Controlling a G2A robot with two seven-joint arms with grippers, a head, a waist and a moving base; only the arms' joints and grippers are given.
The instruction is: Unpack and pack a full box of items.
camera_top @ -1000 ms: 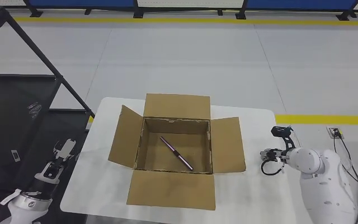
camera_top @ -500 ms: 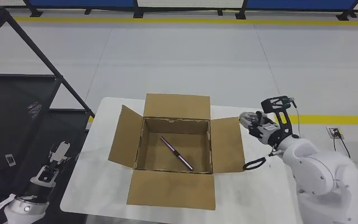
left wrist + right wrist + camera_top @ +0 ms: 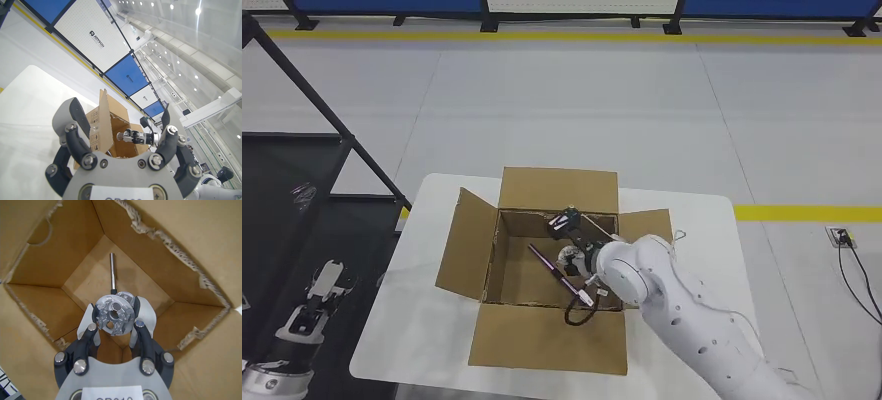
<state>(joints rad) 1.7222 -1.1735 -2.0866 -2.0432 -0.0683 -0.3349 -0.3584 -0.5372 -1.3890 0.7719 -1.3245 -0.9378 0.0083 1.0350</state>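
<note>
An open cardboard box [image 3: 547, 338] stands in the middle of the white table [image 3: 702, 330]. On its floor lies a thin dark metal rod [image 3: 544, 260], also seen in the right wrist view as the rod [image 3: 113, 271]. My right gripper [image 3: 570, 262] hangs inside the box mouth, shut on a grey metal disc part [image 3: 114, 315] just above the rod's near end. My left gripper [image 3: 320, 290] is off the table's left edge, low, its fingers [image 3: 79, 115] spread open around nothing. From there the box [image 3: 105, 123] and the disc part [image 3: 121, 136] show ahead.
The box's four flaps are folded outward; its torn inner edges [image 3: 170, 247] ring the opening. A black frame [image 3: 332, 130] stands to the left of the table. Bare tabletop lies right of the box.
The right arm swung from the table's right side over and into the box, carrying the metal disc part. The left gripper drifted slightly down and left.
</note>
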